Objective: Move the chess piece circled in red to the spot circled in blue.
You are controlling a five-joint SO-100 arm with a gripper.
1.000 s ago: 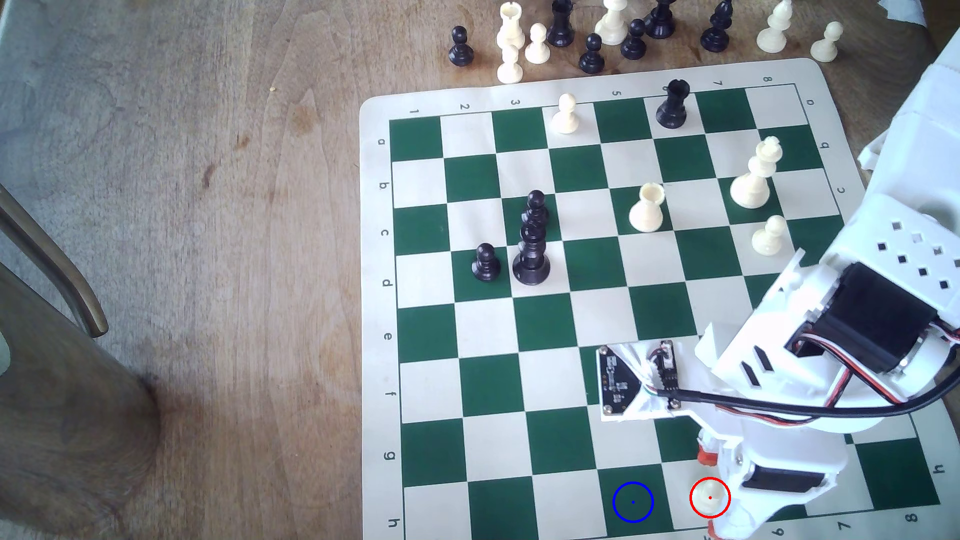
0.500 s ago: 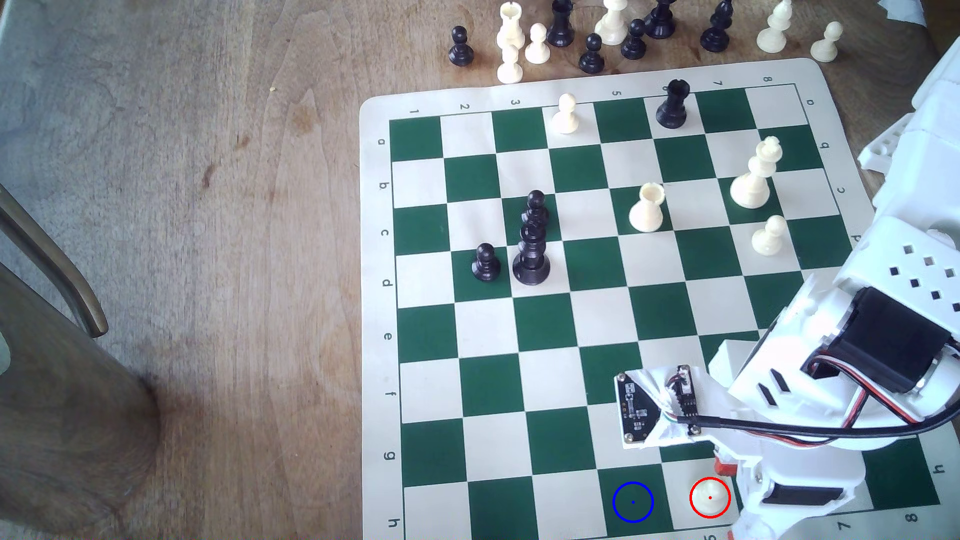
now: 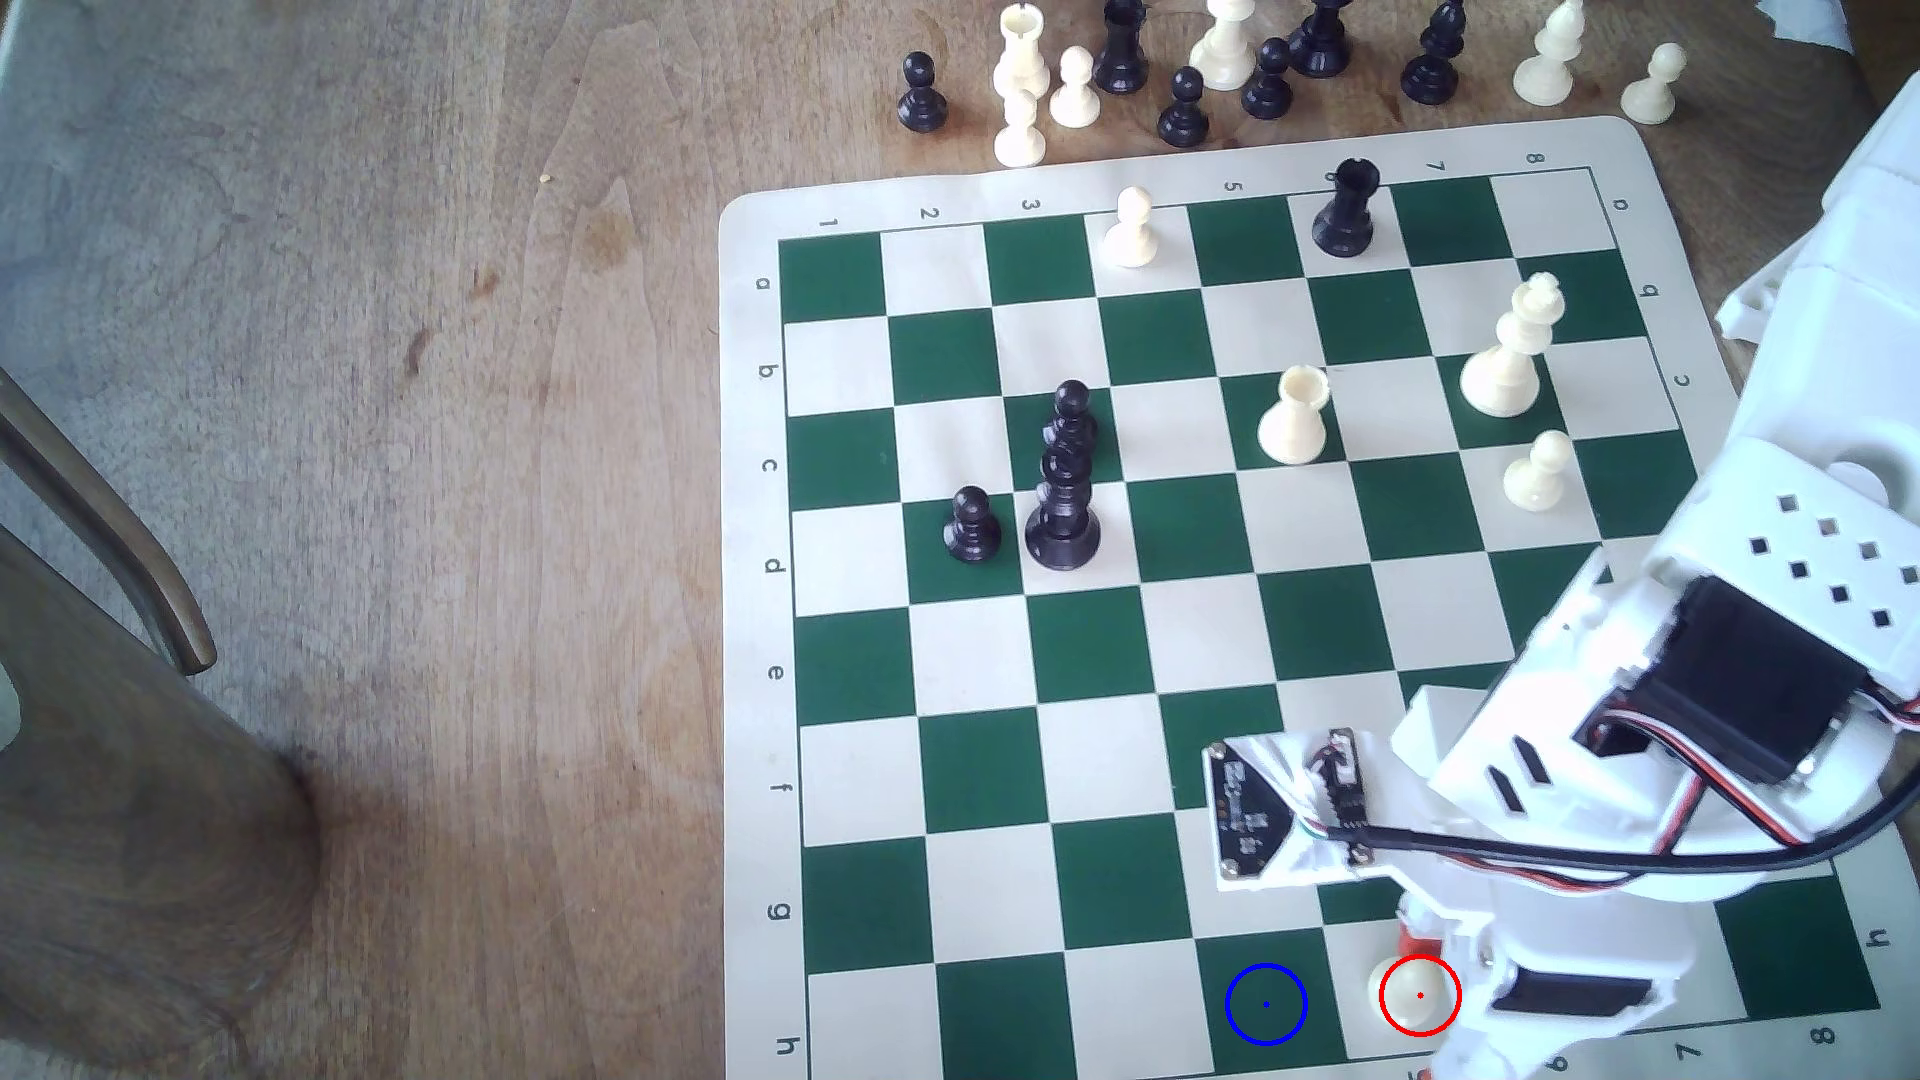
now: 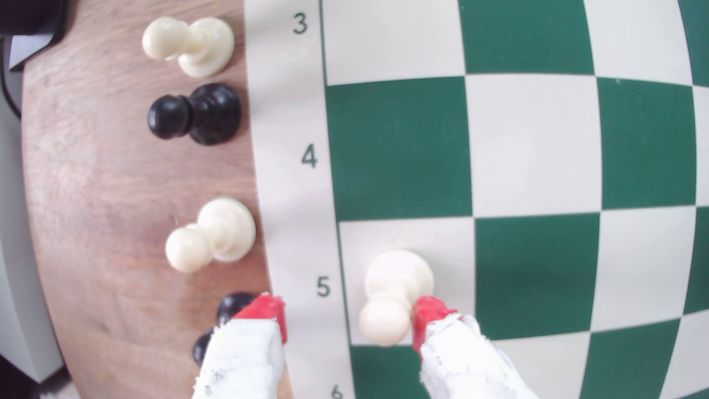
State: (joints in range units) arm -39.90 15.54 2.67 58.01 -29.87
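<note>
The chess piece, a cream pawn (image 3: 1411,995), stands inside the red ring on a cream square at the board's near edge. The wrist view has the pawn (image 4: 397,282) on the square beside the numeral 5. My gripper (image 3: 1423,1005) is open and straddles it. One red-tipped finger (image 4: 429,314) touches the pawn's ball head, the other finger (image 4: 264,312) hangs past the board's border. The spot (image 3: 1265,1003), a dark green square with a blue ring and dot, lies one square to the exterior view's left of the pawn and is bare.
On the green and cream board (image 3: 758,727) stand two black pawns (image 3: 971,524), a tall black piece (image 3: 1062,498), a black rook, a cream rook (image 3: 1294,415), a cream king (image 3: 1507,348) and two cream pawns. Several spare pieces crowd the table beyond the far edge. Loose pawns (image 4: 211,234) line the border near my fingers.
The arm drew back to the exterior view's right, then returned left and closer to the pawn. The pawn now sits slightly left in its red ring.
</note>
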